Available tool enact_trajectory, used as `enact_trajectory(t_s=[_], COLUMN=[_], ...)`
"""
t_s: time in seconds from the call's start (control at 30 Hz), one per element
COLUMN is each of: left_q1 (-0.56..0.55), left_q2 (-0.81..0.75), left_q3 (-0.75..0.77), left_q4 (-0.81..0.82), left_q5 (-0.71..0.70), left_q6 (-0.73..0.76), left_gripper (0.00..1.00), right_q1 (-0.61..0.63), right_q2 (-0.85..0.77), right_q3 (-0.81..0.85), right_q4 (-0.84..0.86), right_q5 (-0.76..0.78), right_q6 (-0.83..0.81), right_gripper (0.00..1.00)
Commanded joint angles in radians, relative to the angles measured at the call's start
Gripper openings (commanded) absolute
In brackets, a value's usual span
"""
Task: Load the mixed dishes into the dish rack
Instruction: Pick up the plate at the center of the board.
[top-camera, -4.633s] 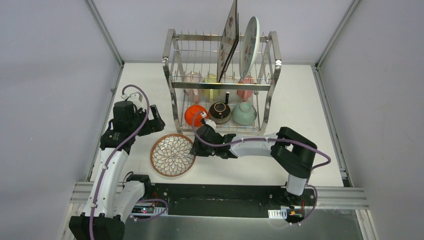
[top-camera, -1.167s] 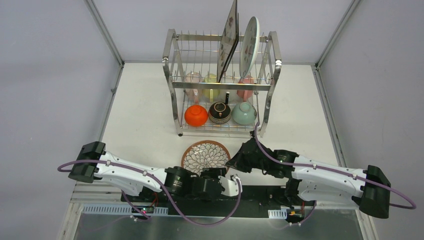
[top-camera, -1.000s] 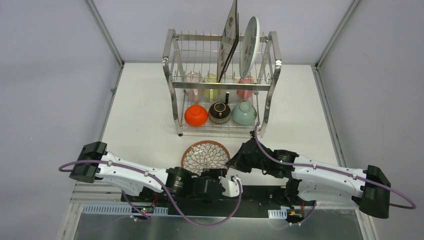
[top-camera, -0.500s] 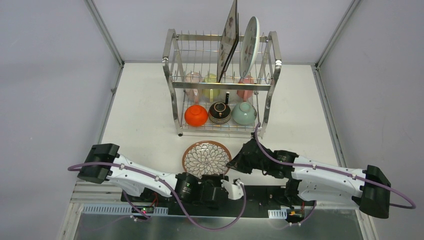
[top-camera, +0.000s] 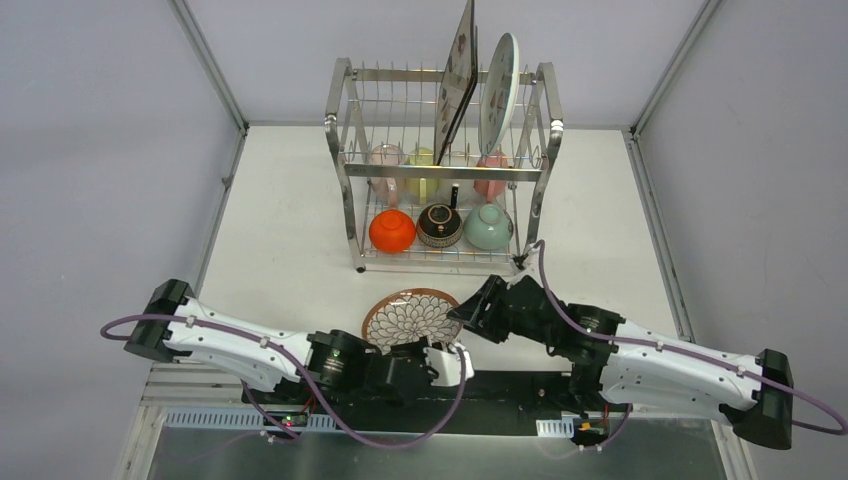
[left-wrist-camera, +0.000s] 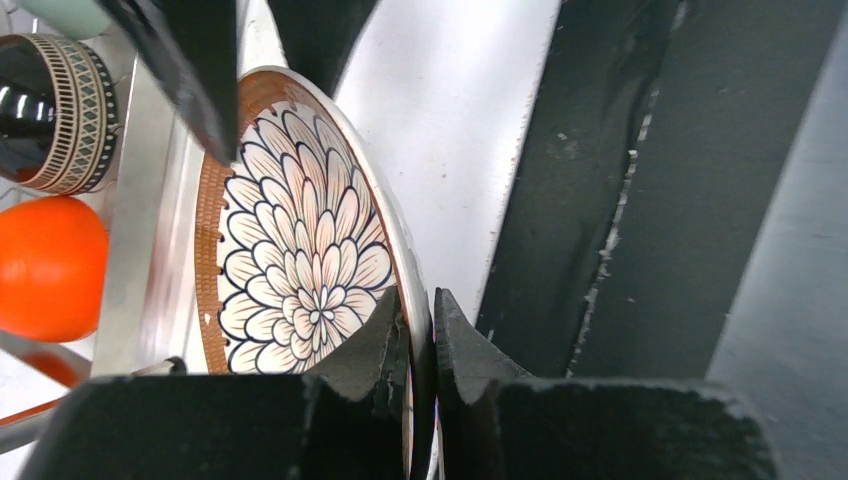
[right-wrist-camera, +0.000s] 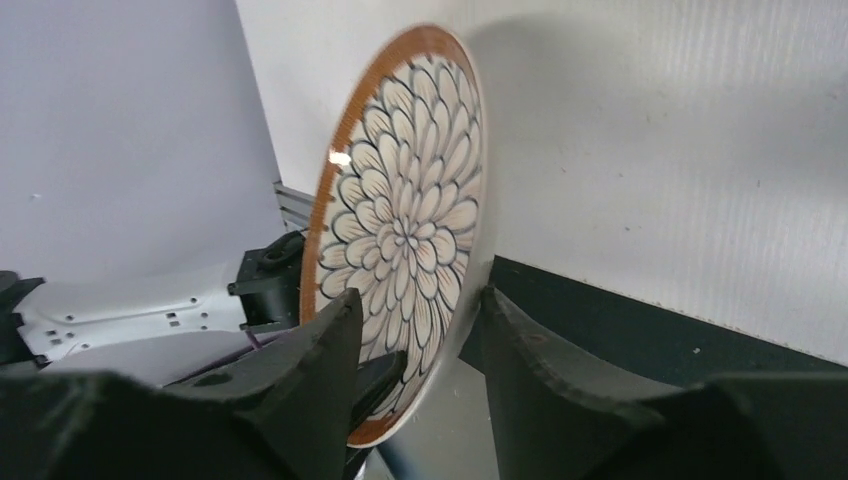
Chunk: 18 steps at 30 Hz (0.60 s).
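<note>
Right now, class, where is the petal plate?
In the top view, the petal plate is centre-front, before the dish rack, its near rim pinched by the left gripper.

Cannot see near rim of petal plate (top-camera: 408, 315) from above, covered by left tool (top-camera: 432, 350). Lose orange bowl (left-wrist-camera: 45, 265) and brown bowl (left-wrist-camera: 55, 110) partly past left wrist view's edge. Cannot count cups (top-camera: 422, 162) behind wires of rack (top-camera: 400, 171), perhaps three.

brown-rimmed petal-pattern plate (top-camera: 405, 316), orange bowl (top-camera: 392, 230), mint bowl (top-camera: 488, 227); shiny steel rack (top-camera: 349, 215)
</note>
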<state>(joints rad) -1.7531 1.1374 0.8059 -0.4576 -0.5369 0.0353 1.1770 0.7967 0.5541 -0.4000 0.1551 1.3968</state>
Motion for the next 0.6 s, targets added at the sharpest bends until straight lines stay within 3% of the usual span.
enact_trajectory(t_s=[0.0,0.3,0.57], left_q1=[-0.013,-0.011,-0.013], left_q2=[-0.109,-0.261,-0.293], left_q3=[0.074,0.152,0.26], left_q4=[0.024,-0.041,-0.138], left_q5=[0.022,-0.061,-0.122], left_q6=[-0.033,-0.182,-0.238], left_gripper=[0.0,0.0,0.0], right_q1=[-0.002,-0.002,-0.002], right_q2=[-0.068,-0.189,-0.229], right_q3=[0.076,0.063,0.06], right_q4=[0.012,-0.038,-0.049], right_q5=[0.108,0.183,0.208], right_q6=[-0.035,-0.051,-0.079], right_gripper=[0.53,0.84,0.97])
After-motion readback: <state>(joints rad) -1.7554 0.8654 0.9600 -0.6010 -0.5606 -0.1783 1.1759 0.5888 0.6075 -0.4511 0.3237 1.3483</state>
